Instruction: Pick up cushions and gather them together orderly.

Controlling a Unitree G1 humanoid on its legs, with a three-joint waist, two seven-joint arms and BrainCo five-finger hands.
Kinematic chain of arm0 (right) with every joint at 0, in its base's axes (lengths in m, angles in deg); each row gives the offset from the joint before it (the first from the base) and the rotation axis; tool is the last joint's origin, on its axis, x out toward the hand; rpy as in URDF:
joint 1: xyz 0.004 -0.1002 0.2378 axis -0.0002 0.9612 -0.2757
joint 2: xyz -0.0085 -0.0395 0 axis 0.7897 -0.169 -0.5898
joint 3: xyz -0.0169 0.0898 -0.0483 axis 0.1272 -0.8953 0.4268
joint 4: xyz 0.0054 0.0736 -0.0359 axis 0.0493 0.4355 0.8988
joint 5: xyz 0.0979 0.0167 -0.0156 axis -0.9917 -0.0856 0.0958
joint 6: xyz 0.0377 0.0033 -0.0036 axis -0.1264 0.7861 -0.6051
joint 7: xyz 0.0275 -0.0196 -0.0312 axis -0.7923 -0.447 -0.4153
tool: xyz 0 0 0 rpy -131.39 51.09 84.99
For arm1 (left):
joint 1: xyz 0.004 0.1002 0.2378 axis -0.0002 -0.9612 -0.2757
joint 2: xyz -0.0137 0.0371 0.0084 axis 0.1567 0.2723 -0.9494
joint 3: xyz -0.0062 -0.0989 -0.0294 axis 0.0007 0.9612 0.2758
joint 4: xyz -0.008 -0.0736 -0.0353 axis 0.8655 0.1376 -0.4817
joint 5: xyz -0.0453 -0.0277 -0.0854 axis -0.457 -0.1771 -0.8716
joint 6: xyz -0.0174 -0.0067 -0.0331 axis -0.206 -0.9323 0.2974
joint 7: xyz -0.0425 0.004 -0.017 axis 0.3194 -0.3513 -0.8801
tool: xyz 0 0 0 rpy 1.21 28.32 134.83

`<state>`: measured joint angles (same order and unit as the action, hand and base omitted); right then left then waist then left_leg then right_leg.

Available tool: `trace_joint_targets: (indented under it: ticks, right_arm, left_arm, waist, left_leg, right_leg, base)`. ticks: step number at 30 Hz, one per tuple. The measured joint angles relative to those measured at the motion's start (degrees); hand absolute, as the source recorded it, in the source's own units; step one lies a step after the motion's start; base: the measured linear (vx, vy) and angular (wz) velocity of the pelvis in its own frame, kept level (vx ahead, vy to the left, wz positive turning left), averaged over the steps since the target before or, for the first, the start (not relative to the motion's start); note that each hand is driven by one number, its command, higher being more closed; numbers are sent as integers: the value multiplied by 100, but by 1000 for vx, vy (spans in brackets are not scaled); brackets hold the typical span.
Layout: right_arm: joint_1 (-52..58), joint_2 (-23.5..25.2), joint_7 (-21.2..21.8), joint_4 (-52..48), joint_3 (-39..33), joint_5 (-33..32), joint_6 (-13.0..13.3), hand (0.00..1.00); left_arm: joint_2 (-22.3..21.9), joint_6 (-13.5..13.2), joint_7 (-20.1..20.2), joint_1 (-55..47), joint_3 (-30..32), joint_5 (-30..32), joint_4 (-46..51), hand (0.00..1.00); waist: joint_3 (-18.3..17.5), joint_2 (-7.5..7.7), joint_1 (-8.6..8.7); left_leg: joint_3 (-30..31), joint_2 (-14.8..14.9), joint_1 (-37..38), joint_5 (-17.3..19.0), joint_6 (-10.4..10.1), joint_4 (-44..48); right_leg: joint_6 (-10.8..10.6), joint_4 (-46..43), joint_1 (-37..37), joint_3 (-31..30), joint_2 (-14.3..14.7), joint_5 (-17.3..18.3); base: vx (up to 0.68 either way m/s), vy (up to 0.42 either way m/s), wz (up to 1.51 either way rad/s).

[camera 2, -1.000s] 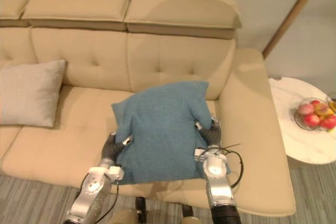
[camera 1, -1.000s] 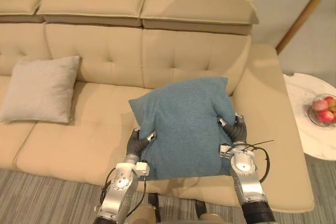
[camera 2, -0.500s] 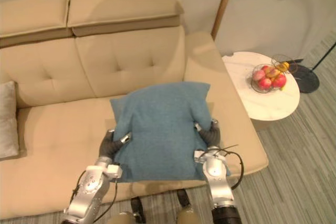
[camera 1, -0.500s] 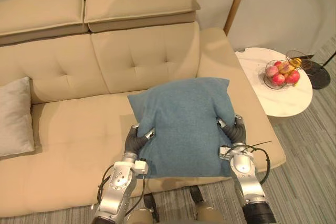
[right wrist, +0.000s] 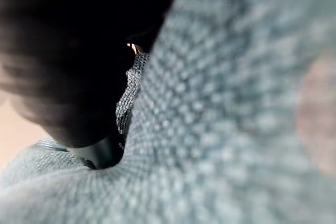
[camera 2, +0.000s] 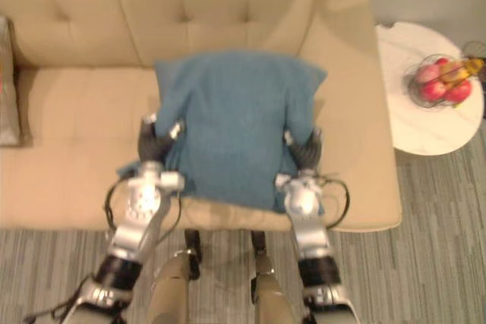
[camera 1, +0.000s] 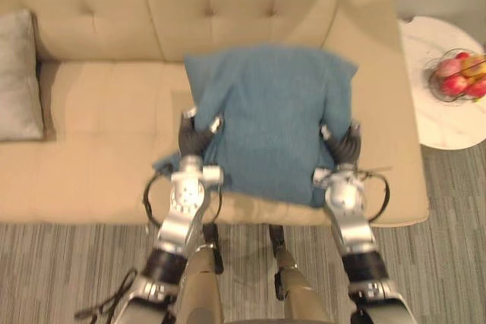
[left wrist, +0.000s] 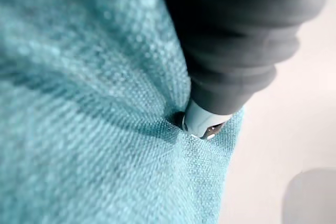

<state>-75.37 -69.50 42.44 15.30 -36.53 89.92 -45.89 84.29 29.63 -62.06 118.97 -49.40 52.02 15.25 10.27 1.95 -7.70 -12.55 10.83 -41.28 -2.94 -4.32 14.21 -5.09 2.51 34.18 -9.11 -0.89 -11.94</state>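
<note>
A beige sofa [camera 1: 99, 111] is seen. A blue cushion [camera 1: 269, 123] is held over its right seat, side edges pinched by the left hand [camera 1: 196, 138] and right hand [camera 1: 343, 144]. A grey cushion [camera 1: 17, 73] is leaned far left. A fruit bowl [camera 1: 456, 77] is carried by a round worktop [camera 1: 440, 123].

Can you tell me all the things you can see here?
blue cushion: one, blue, held up over the sofa seat between both hands
grey cushion: one, light grey, on the sofa's left end
sofa: one, beige, across the scene
table: one, white and round, right of the sofa
fruit bowl: one, with red and yellow fruit, on the table
floor: grey striped, in front of the sofa
left hand: one, silver and dark, gripping the blue cushion's left edge
right hand: one, silver and dark, gripping its right edge
</note>
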Motion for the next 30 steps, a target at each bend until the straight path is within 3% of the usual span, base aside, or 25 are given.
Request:
trace_joint_targets:
  ticks: [6, 7, 12, 19, 25, 30]
  right_arm:
    - [-2557, -380, -601, 1212, -36, 125, -97, 100]
    - [-2888, -377, -664, 1456, -126, 148, -105, 0]
    - [-3430, -374, -867, 2167, -337, 95, -200, 0]
    - [-3608, -277, -646, 3192, -469, -778, -413, 0]
    - [-3115, -29, -430, 3370, -453, -1043, -325, 0]
    - [-2907, -37, -215, 3369, -408, -1080, -92, 0]
  left_arm:
    - [366, -135, -636, 2588, 482, 0, -1368, 100]
    - [348, -156, -690, 2934, 632, -1, -1716, 0]
    - [174, -144, -690, 3769, 1097, -13, -3044, 0]
    - [44, 234, -218, 4108, 1636, -123, -4233, 0]
    - [-140, 275, 61, 3558, 1852, 7, -4568, 0]
    - [-72, 248, 235, 3393, 2005, 160, -4649, 0]
  waist:
    - [457, -24, -79]
    - [461, -24, -81]
    - [463, -27, -79]
    - [503, -61, -54]
    - [546, -95, 23]
    - [545, -95, 35]
  left_leg:
    - [184, -188, -326, -827, -13, -1060]
    - [218, -194, -418, -942, -28, -1189]
    - [280, -183, -619, -1016, -66, -1342]
    - [221, -136, -770, -1023, -79, -1424]
    - [125, -115, -646, -1018, -84, -1446]
    - [-195, -51, -600, -1061, -81, -1623]
  right_leg:
    - [65, 189, 588, 273, -60, -242]
    - [86, 192, 712, 331, -53, -258]
    - [88, 188, 936, 555, -32, -257]
    - [169, 17, 1202, 761, 5, -182]
    - [230, -292, 1207, 832, 10, 67]
    - [248, -482, 1365, 849, 10, 169]
  base:
    - [-48, 2, 25]
    - [-7, -6, 13]
    - [1, -2, 5]
    - [3, 33, -2]
    - [-23, 31, 3]
    - [-29, 9, -2]
